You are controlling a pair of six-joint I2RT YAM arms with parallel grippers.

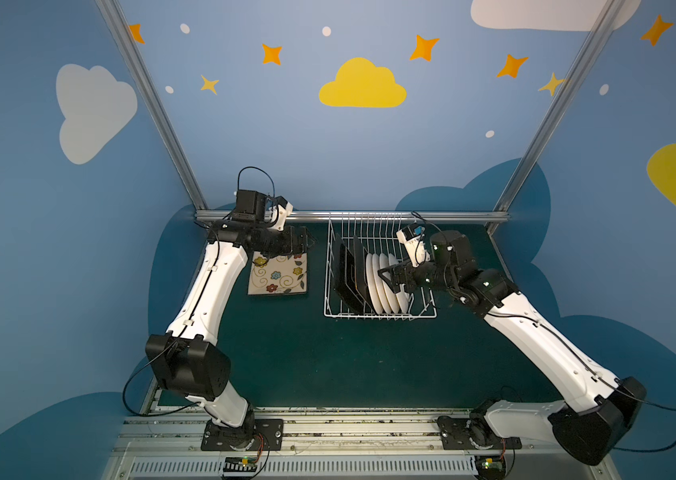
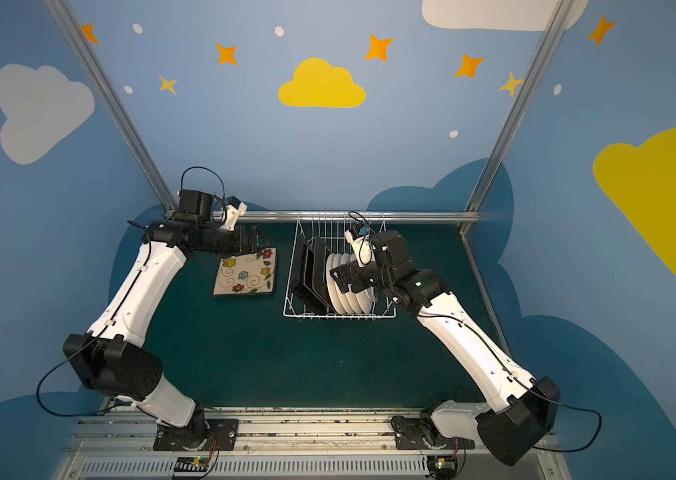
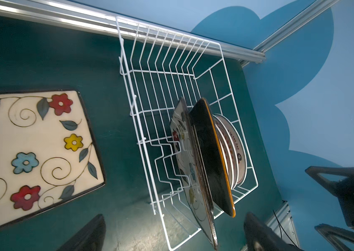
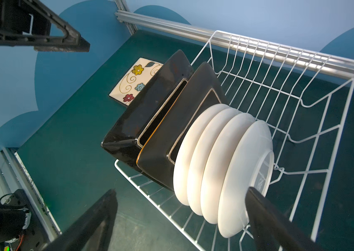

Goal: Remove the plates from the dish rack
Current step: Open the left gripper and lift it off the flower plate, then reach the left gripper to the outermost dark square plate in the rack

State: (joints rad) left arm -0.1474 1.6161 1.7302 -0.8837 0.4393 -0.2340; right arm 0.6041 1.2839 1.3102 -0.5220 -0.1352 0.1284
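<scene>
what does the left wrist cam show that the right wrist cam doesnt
Only the left wrist view shows the fronts of the racked plates: the cream floral face of a square plate and the printed faces of the round plates.

Only the right wrist view shows their backs: two black square ones and four plain white round ones, easy to count.

Both show the dish rack and the floral plate lying flat on the green table beside it.
</scene>
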